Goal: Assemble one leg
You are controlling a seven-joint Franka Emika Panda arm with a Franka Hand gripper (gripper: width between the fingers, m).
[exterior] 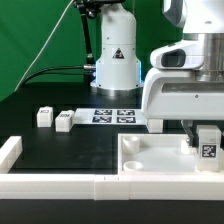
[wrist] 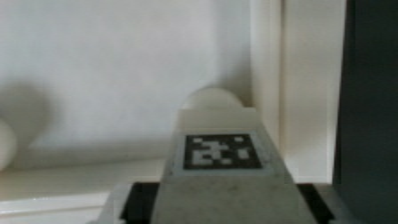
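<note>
My gripper (exterior: 205,138) is shut on a leg (exterior: 207,149), a small white block with a black-and-white tag, and holds it upright over the near right corner of the big white square panel (exterior: 150,160). In the wrist view the leg (wrist: 222,150) fills the middle, tag facing the camera. The dark fingers (wrist: 157,200) press on both its sides, and the white panel (wrist: 107,70) lies behind it. A round corner socket (wrist: 7,130) shows at the edge. Whether the leg touches the panel I cannot tell. Two more legs (exterior: 43,117) (exterior: 64,120) stand on the black table at the exterior view's left.
The marker board (exterior: 112,116) lies on the table in front of the robot base (exterior: 115,60). A low white wall (exterior: 50,186) runs along the front edge and turns up at the exterior view's left (exterior: 9,150).
</note>
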